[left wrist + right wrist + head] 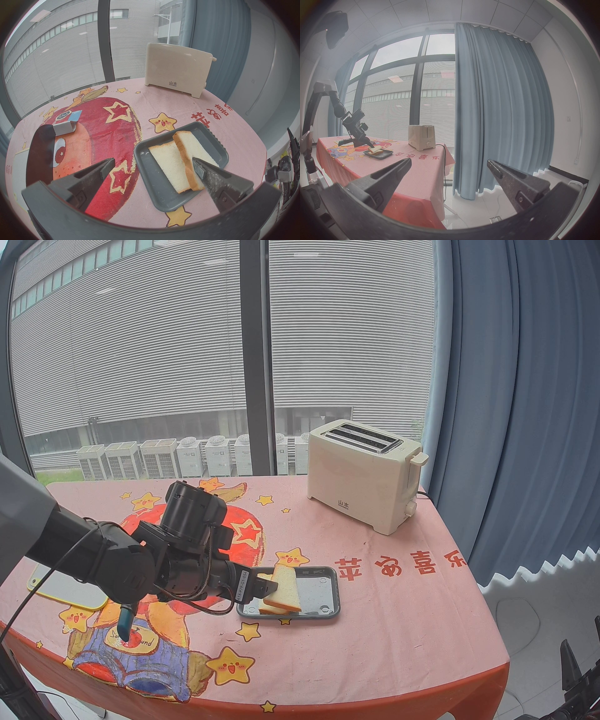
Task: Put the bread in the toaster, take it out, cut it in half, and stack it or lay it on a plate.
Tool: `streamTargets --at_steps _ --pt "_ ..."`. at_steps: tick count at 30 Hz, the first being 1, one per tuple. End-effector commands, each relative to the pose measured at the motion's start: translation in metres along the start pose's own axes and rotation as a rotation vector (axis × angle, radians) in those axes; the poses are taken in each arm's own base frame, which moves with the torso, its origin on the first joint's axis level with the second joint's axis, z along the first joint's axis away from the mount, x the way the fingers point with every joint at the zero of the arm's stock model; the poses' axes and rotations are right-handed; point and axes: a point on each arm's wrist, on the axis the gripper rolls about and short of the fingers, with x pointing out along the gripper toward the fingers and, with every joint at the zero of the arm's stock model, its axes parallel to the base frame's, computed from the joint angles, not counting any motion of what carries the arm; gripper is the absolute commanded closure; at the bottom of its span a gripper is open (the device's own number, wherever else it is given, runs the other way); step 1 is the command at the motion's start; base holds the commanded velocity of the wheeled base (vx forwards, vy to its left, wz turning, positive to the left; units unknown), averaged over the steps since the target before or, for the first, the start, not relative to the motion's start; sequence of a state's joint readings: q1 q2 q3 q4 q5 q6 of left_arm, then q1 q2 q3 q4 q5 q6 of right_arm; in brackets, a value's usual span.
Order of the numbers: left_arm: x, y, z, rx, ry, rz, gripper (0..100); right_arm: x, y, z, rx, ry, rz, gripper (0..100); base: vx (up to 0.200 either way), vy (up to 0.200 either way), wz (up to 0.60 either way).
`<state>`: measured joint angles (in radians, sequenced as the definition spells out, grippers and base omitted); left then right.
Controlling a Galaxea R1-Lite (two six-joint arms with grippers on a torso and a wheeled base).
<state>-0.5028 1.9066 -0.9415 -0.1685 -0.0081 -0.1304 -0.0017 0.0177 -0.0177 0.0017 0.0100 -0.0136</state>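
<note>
**Colleague:** What do you see on the table (pixel 406 627), biggest thing first?

**Me:** The toaster (pixel 362 474) stands at the far right corner. Both its slots are on top and I see nothing sticking out of them. At the left edge lies a pale board (pixel 62 590) with a yellow rim, partly behind my left arm.

**Colleague:** And the bread?

**Me:** It is in the grey tray (pixel 322 593), which sits near the front edge, about the middle of it. One flat slice (pixel 167 164) lies on the tray floor. The leaning slice (pixel 195 150) rests tilted, with one edge on the flat one.

**Colleague:** How is the left gripper (pixel 153 161)?

**Me:** It is low over the tray's left end, and its fingers are wide apart. From the wrist camera, one finger (pixel 212 181) is at the crust of the leaning slice. I cannot tell if it really touches. The other finger is outside the tray, over the cloth.

**Colleague:** The right gripper (pixel 449 168)?

**Me:** It is well apart from the table, off its right side, facing the curtain and the floor. Its fingers are spread too, with nothing between them.
</note>
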Motion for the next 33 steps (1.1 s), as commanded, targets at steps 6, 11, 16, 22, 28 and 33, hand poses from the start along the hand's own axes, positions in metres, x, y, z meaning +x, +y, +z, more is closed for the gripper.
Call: streamTargets --at_steps 6,11,16,22,28,33 --pt "-0.0028 0.0053 0.0013 -0.006 -0.008 0.010 0 0.0003 0.0001 -0.0052 0.000 0.004 0.001 0 0.000 0.000 0.00" --pt "-0.0036 0.0099 0.0005 -0.014 -0.006 0.018 0 0.0003 0.0001 -0.0052 0.000 0.004 0.001 0 0.000 0.000 0.00" --pt "-0.0010 0.0097 -0.0017 -0.013 0.006 0.020 0 0.0003 0.0001 -0.0052 0.000 0.004 0.001 0 0.000 0.000 0.00" --pt "-0.0006 0.0103 -0.0014 -0.014 0.006 0.022 0 0.0003 0.0001 -0.0052 0.000 0.004 0.001 0 0.000 0.000 0.00" --pt "-0.0016 0.0102 -0.0010 -0.014 0.003 0.024 0 0.0003 0.0001 -0.0052 0.000 0.004 0.001 0 0.000 0.000 0.00" --pt "-0.0011 0.0103 -0.0018 -0.014 0.007 0.024 0 0.0003 0.0001 -0.0052 0.000 0.004 0.001 0 0.000 0.000 0.00"
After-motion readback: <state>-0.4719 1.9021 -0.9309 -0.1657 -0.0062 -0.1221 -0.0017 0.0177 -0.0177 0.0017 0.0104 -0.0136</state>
